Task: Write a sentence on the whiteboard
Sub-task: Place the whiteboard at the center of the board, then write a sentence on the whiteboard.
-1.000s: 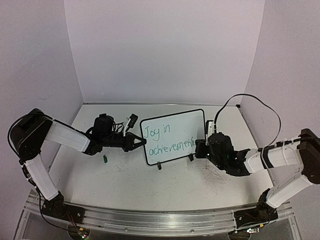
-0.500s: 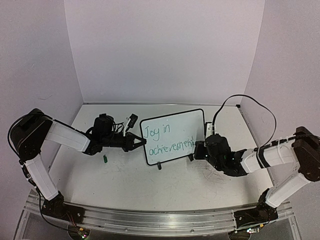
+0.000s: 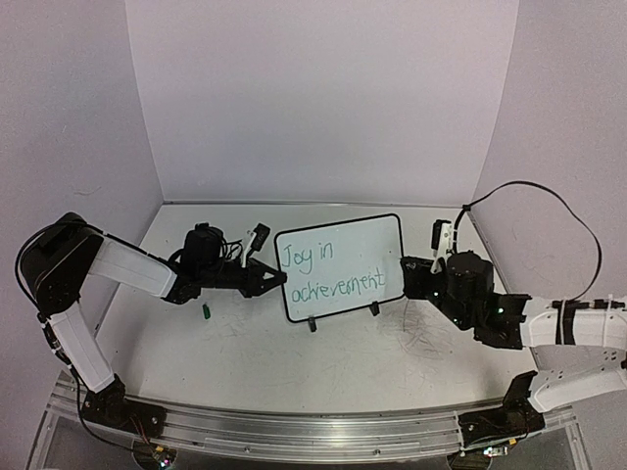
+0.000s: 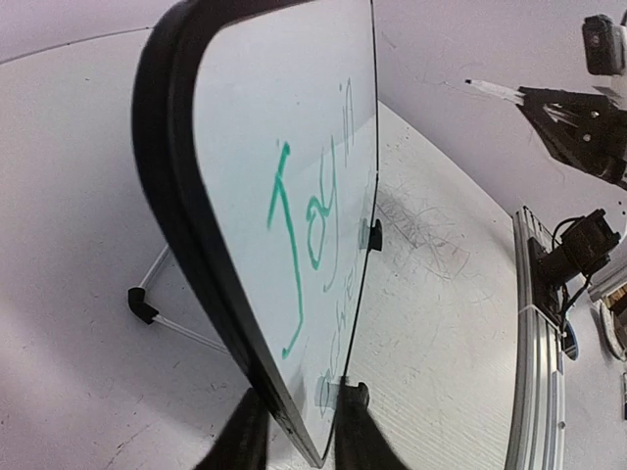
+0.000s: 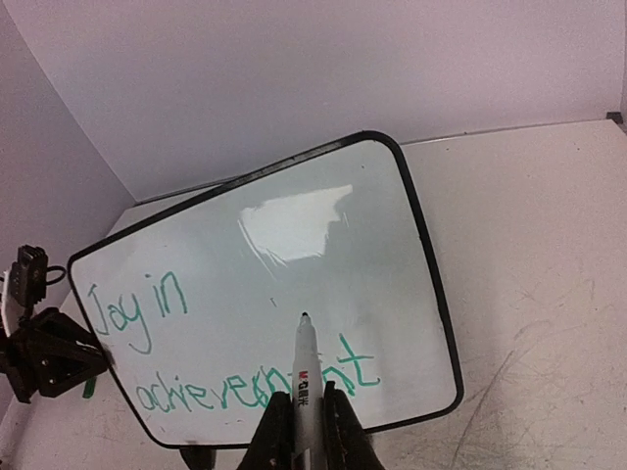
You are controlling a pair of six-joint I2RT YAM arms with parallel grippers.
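The whiteboard point(image 3: 345, 243) stands upright on the bench point(image 3: 255, 357), propped on its 2 black clip feet point(image 3: 312, 324), between the 2 end effectors. The sentence point(image 3: 333, 272) runs across it in thin green letters on 2 lines, "Joy in" above "achievement".

The left end effector point(image 3: 277, 279) meets the board's left edge. In the left wrist view its 2 fingers point(image 4: 245, 436) flank the black rim of the whiteboard point(image 4: 284, 117), 1 on each face, with the green sentence point(image 4: 313, 215) stretching away from them. I cannot tell from the pictures whether they squeeze the rim or only sit around it. A small green thing point(image 3: 207, 311) lies on the bench just beside this end effector, on the side away from the board.

The right end effector point(image 3: 406, 278) hangs just beside the board's right edge. In its own wrist view the right end effector point(image 5: 302, 421) is clenched on a white marker point(image 5: 304, 372) whose dark tip points ahead at the whiteboard point(image 5: 294, 225), just over the word "achievement" of the sentence point(image 5: 211, 394). I cannot tell if the tip touches the surface. Beyond the board's far edge, the left end effector point(image 5: 93, 360) shows as a dark shape. Faint grey scribbles point(image 3: 421, 335) mark the bench below the right end effector.
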